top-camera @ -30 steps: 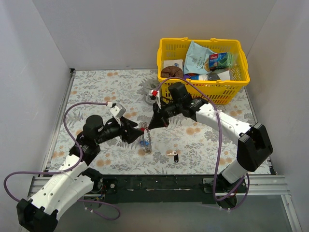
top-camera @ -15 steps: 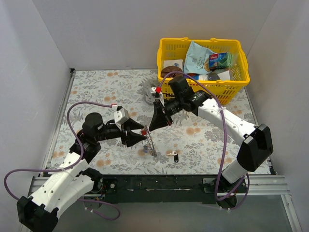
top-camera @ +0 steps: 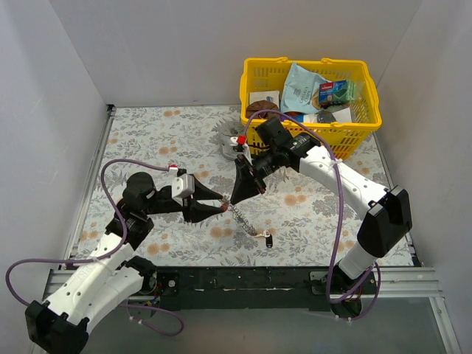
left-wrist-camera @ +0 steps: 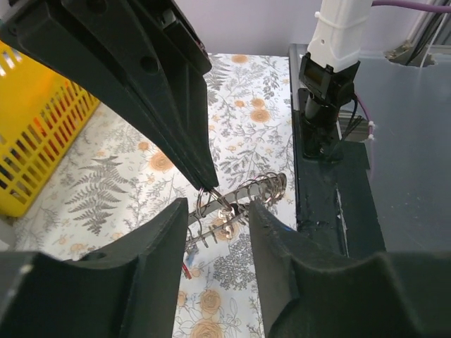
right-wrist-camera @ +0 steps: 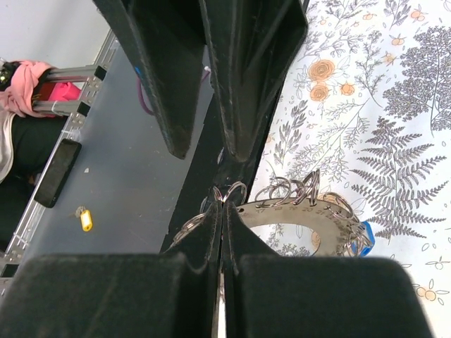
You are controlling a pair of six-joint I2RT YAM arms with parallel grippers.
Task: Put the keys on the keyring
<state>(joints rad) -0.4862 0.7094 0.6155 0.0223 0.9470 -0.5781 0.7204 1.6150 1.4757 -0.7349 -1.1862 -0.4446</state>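
The keyring (right-wrist-camera: 310, 204) is a flat silvery metal loop strung with several small split rings and a blue tag. My right gripper (right-wrist-camera: 224, 204) is shut on one edge of it and holds it above the table. In the top view it trails down-right as a strand, the keyring (top-camera: 247, 220), from the right gripper (top-camera: 235, 200). My left gripper (left-wrist-camera: 218, 211) stands open, its fingers (left-wrist-camera: 282, 260) either side of the keyring (left-wrist-camera: 243, 201) without touching it. In the top view the left gripper (top-camera: 217, 208) sits just left of the right one. One loose key (top-camera: 267, 239) with a dark head lies on the cloth.
A yellow basket (top-camera: 339, 140) full of packets stands at the back right. A grey tin cup (top-camera: 228, 144) sits beside its left front corner. The black rail (top-camera: 243, 280) marks the table's near edge, close below the loose key.
The right gripper has lifted the keyring, whose strand now swings toward the loose key. The left gripper has moved right around it and its jaws have narrowed.
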